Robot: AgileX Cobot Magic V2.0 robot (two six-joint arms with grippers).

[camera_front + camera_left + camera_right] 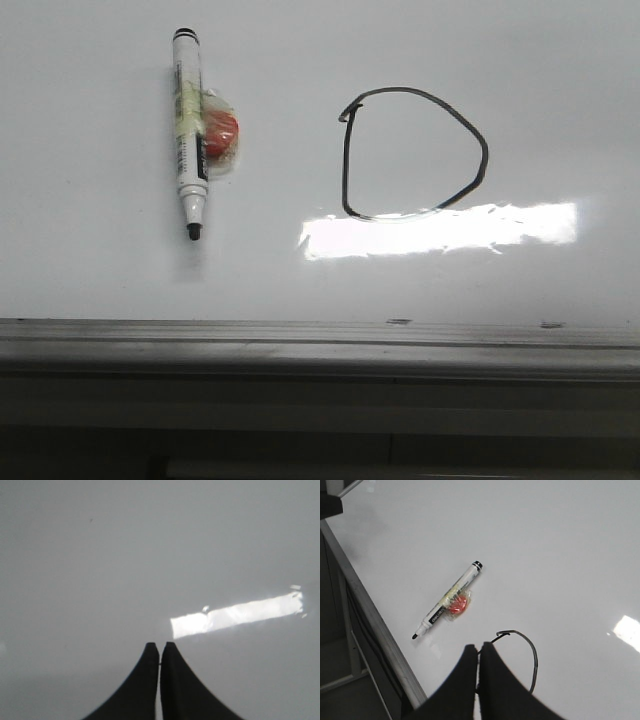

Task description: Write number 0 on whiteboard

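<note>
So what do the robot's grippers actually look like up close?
Only the fingertips show, in the wrist views. The left gripper has two matte black fingers that are broad at the base and curve in to narrow, rounded tips. The right gripper looks the same: plain black curved fingers. No cables, markings or arm parts are in view.

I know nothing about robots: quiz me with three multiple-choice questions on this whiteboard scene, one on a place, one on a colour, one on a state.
1. Seen from the front, where does the marker lie on the whiteboard?
A. Left of the drawn loop
B. Inside the loop
C. On the grey ledge

2. What colour is the blob taped to the marker?
A. Blue
B. Red-orange
C. Green

3. How do the left claw and right claw stand?
A. Both wide open
B. Both shut, empty
C. One gripping the marker

Answers: 1 A, the marker lies left of the number 0. 2 B, the blob is red-orange. 3 B, fingertips together, nothing between.
</note>
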